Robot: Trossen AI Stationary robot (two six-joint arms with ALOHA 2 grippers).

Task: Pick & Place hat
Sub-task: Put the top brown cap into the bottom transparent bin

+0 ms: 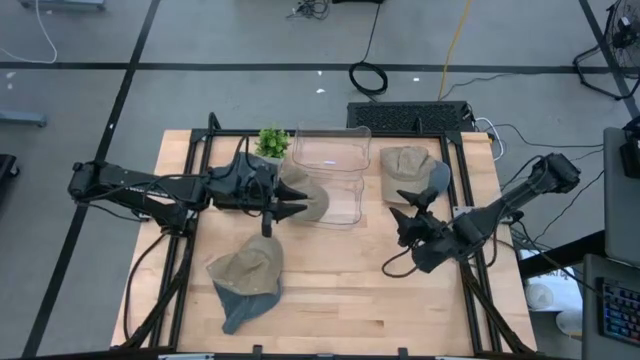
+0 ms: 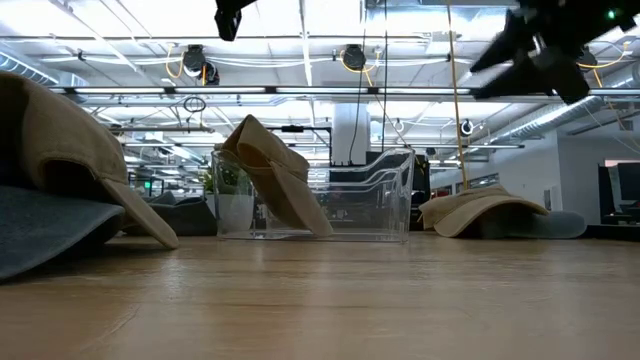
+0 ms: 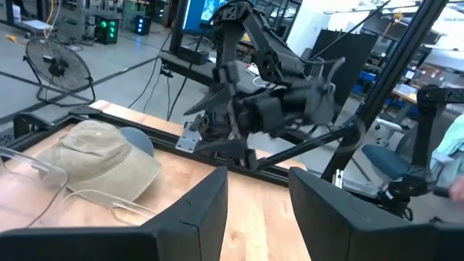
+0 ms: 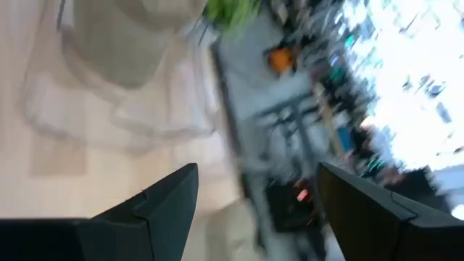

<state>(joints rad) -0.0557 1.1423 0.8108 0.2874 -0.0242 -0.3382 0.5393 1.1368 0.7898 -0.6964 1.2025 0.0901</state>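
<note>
hat in the bin: one tan hat [image 1: 305, 195] is slumped over the left wall of the clear bin [image 1: 340, 150], half in, half draped out, about 12 o'clock from table centre.

hat up front: second hat [image 1: 248, 272] sits flat on the table [image 1: 350, 310] around 7 o'clock, blue-grey brim pointing toward the near edge, so its long axis runs roughly 12-to-6.

hat on the right: third hat [image 1: 415, 170] lies just beside the bin at about 2 o'clock, brim toward the near edge.

left gripper: left gripper [image 1: 285, 208] hangs in the air right by the draped hat, fingers apart and holding nothing that I can see.

right gripper: right gripper [image 1: 408, 222] is up off the table too, fingers spread wide, empty, with the 2 o'clock hat just off its tips toward 12.

who's closer: my read is the right arm gets the right-hand hat, the left arm is nearer the front one, which lies toward 7 o'clock from its fingers.

extras: little green plant [image 1: 271, 141] behind the bin's left corner, don't clip it.
</note>
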